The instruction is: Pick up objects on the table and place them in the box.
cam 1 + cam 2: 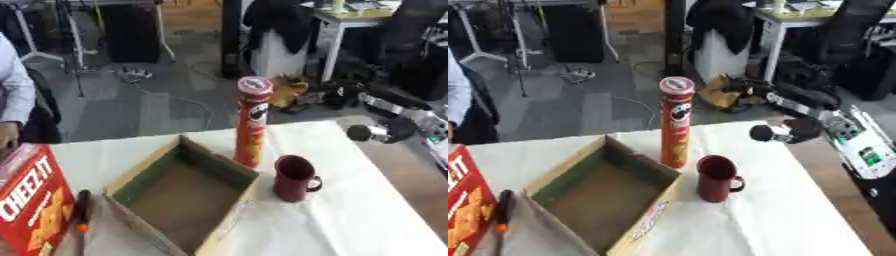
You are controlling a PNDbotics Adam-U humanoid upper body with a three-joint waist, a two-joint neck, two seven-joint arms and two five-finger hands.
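At about three o'clock, past the edge of the table (798, 215), the right hand (785, 131) hangs in the air. It is dark and blurry, so I cannot tell if its fingers are open or curled. It holds nothing that I can see, and it is apart from all the things. The left hand does not show.

Toward nine o'clock from the hand stands a tall red chip can (251, 122), upright on the white table. At about five o'clock from the can, near it but not touching, sits a dark red mug (295, 178) with its handle turned to the right.

Just left of the can is the open cardboard box (149, 172), and nothing lies inside it. At eight o'clock, in the corner, stands a red cracker box (31, 205). A thin dark thing with an orange spot (81, 212) lies between the two boxes.
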